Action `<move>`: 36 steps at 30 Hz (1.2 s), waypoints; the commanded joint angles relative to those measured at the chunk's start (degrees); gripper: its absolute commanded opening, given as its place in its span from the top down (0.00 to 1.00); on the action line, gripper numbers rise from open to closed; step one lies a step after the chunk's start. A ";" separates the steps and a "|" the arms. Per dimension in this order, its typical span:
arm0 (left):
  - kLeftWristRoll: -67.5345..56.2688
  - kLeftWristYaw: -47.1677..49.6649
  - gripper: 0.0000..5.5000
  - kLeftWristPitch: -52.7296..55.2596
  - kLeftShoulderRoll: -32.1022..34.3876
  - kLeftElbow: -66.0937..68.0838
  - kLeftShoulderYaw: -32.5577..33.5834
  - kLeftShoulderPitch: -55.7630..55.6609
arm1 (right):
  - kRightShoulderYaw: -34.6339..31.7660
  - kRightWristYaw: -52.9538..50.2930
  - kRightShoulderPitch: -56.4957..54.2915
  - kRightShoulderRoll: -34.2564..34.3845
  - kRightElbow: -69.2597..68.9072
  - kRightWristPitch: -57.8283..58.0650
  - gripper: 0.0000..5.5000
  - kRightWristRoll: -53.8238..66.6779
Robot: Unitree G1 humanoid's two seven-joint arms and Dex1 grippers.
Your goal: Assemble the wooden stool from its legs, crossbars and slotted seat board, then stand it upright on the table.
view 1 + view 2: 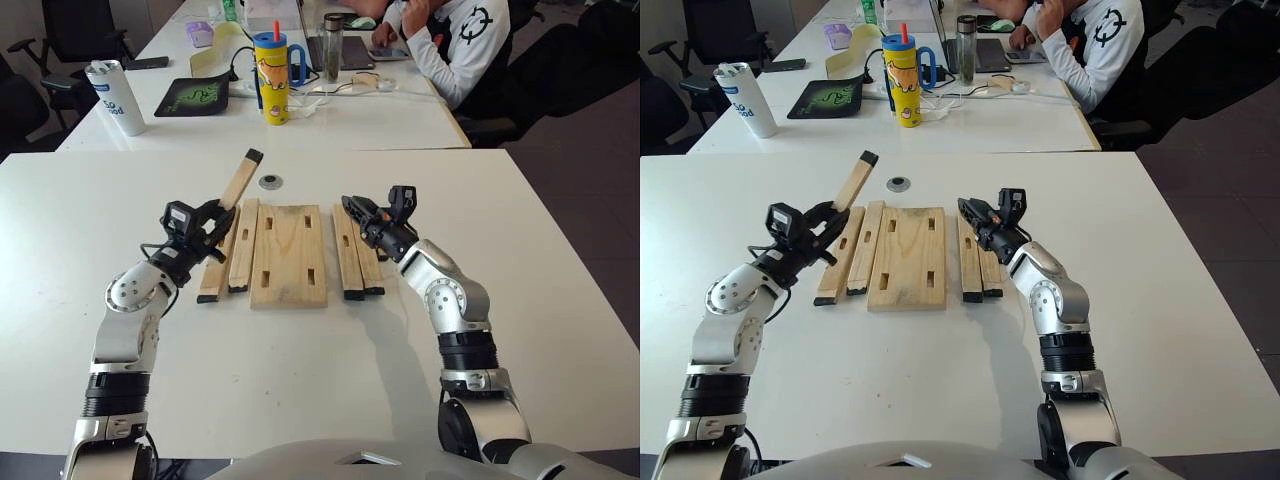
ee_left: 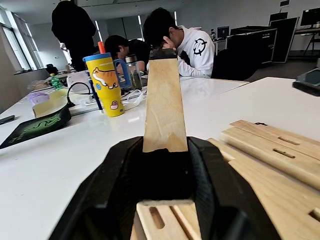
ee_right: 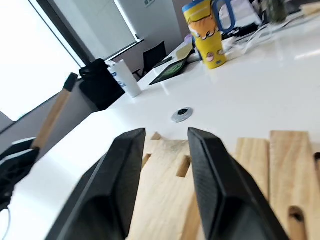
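The slotted seat board [image 1: 288, 256] lies flat mid-table. Two wooden legs [image 1: 228, 256] lie side by side along its left edge and two more [image 1: 357, 258] along its right edge. My left gripper [image 1: 220, 220] is shut on a further wooden piece [image 1: 240, 178], which tilts up and away with its black-tipped end high; the left wrist view shows this piece [image 2: 164, 102] clamped between the fingers [image 2: 117, 175]. My right gripper [image 1: 351, 210] hovers open over the far ends of the right legs, and the seat board [image 3: 162, 165] shows through the gap between its fingers [image 3: 122, 170].
A round cable grommet [image 1: 270, 182] sits in the table just beyond the board. On the table behind stand a yellow cup [image 1: 271, 78], a white tumbler [image 1: 118, 97] and a dark mat [image 1: 193, 96]. A person sits at the far right.
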 commanded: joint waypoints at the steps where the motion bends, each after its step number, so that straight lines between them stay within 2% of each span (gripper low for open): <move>1: 2.54 -0.97 0.75 1.41 -1.98 -3.34 -6.33 -1.68 | -6.01 -4.17 -3.73 2.34 -3.79 13.57 0.61 14.06; 6: 3.61 -1.82 0.75 1.56 -4.15 -4.35 -10.61 -2.60 | -9.92 -9.07 -4.89 3.55 -3.20 17.76 0.60 19.78; 15: 4.40 -2.08 0.75 1.92 -5.76 -6.76 -14.04 -2.26 | -12.84 -12.90 -6.78 5.81 -2.08 17.92 0.60 24.24; 26: 4.37 -1.41 0.75 1.76 -5.75 -6.06 -13.25 -1.10 | -13.62 -15.00 -7.13 5.72 -2.46 17.77 0.93 26.81; 35: 3.62 -1.97 0.75 2.16 -5.27 -4.87 -12.34 -0.81 | -12.83 -14.89 -7.18 4.51 -2.85 15.82 0.93 24.60; 36: 3.26 -2.23 0.69 2.38 -5.20 -5.03 -12.25 -0.47 | -12.67 -14.93 -7.17 4.30 -3.00 14.82 0.93 23.49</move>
